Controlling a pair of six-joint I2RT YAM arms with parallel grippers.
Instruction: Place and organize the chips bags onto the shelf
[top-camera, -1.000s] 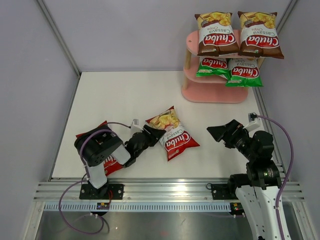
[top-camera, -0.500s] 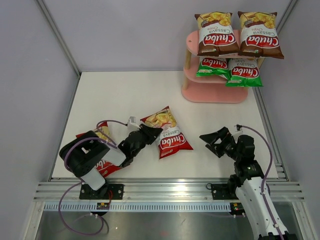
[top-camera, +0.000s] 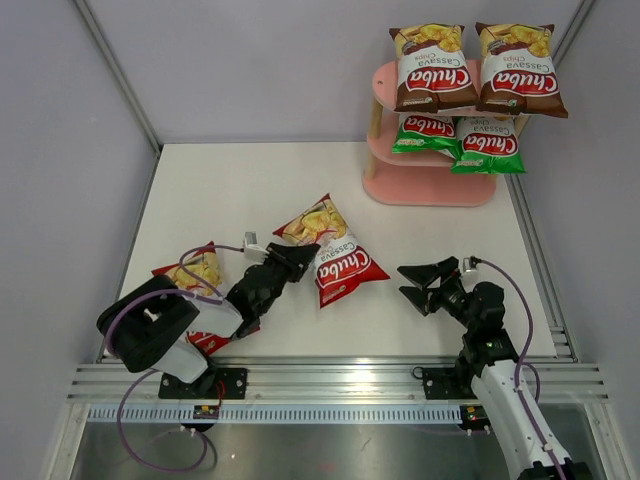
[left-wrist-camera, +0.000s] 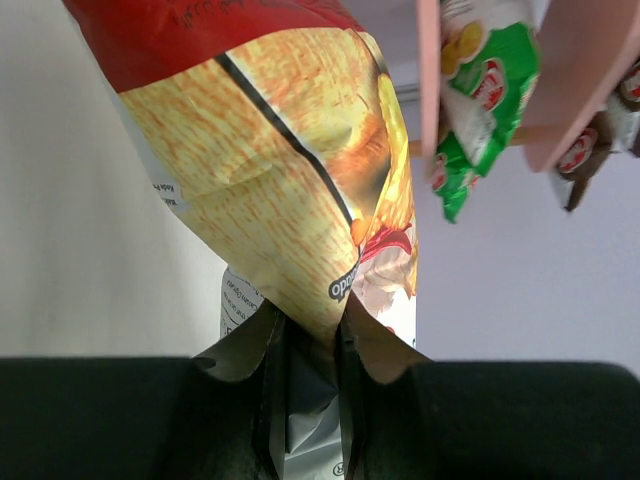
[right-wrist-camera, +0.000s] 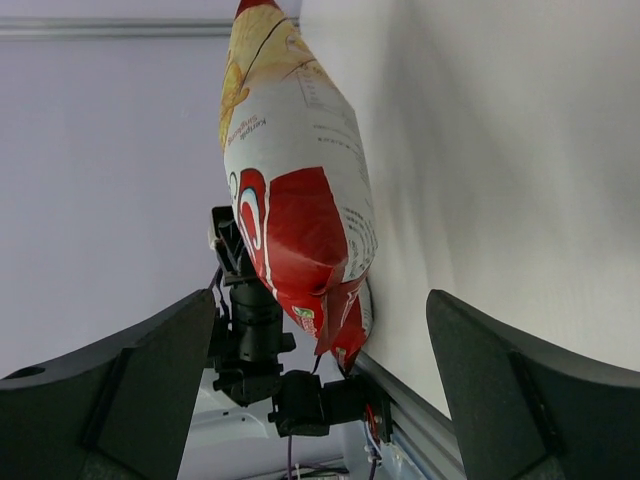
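My left gripper (top-camera: 298, 256) is shut on the edge of a red chips bag (top-camera: 335, 262) in the middle of the table; in the left wrist view the crimped edge of the bag (left-wrist-camera: 290, 170) sits between the jaws of that gripper (left-wrist-camera: 305, 345). My right gripper (top-camera: 406, 283) stands open just right of this bag, which shows tipped up from the table between its fingers (right-wrist-camera: 300, 200). A second red bag (top-camera: 200, 270) lies partly under the left arm. The pink shelf (top-camera: 430, 188) at the back right holds two brown bags (top-camera: 433, 68) on top and two green bags (top-camera: 487, 145) on the middle board.
The shelf's bottom board (top-camera: 400, 190) shows bare pink. Grey walls close the table on the left, back and right. A metal rail (top-camera: 330, 380) runs along the near edge by the arm bases. The left arm's wrist (right-wrist-camera: 250, 320) shows behind the bag.
The left gripper has closed on the red bag's edge and drawn it a little left and away. The right arm has dropped lower and swung left toward the bag.
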